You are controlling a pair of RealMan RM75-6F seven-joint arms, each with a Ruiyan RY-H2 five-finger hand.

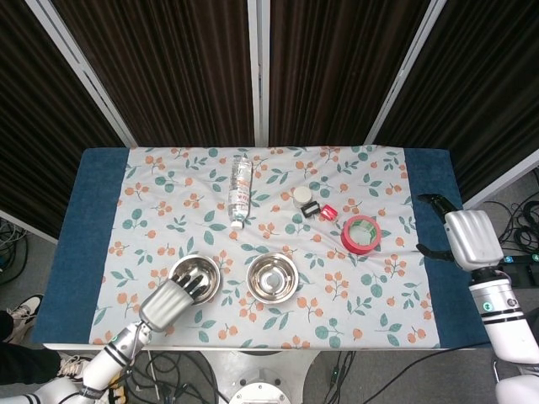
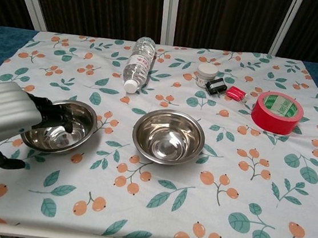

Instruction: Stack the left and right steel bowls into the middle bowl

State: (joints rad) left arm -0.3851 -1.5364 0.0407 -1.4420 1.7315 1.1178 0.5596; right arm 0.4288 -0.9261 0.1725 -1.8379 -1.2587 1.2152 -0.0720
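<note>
Two steel bowls sit upright, mouths up, near the table's front edge: left bowl (image 2: 60, 126) at 9 o'clock of the middle bowl (image 2: 168, 136). Left hand (image 2: 9, 119) reaches fingers (image 2: 53, 117) over the left bowl's rim; grip unclear. Right hand (image 1: 467, 238) hangs open off the table's right edge.

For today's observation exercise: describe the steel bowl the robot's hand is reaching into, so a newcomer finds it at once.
On the floral tablecloth, look along the near edge, where two steel bowls sit side by side. It is the left bowl, with the left hand over its rim and dark fingers dipping inside; the neighbouring bowl is untouched.
</note>
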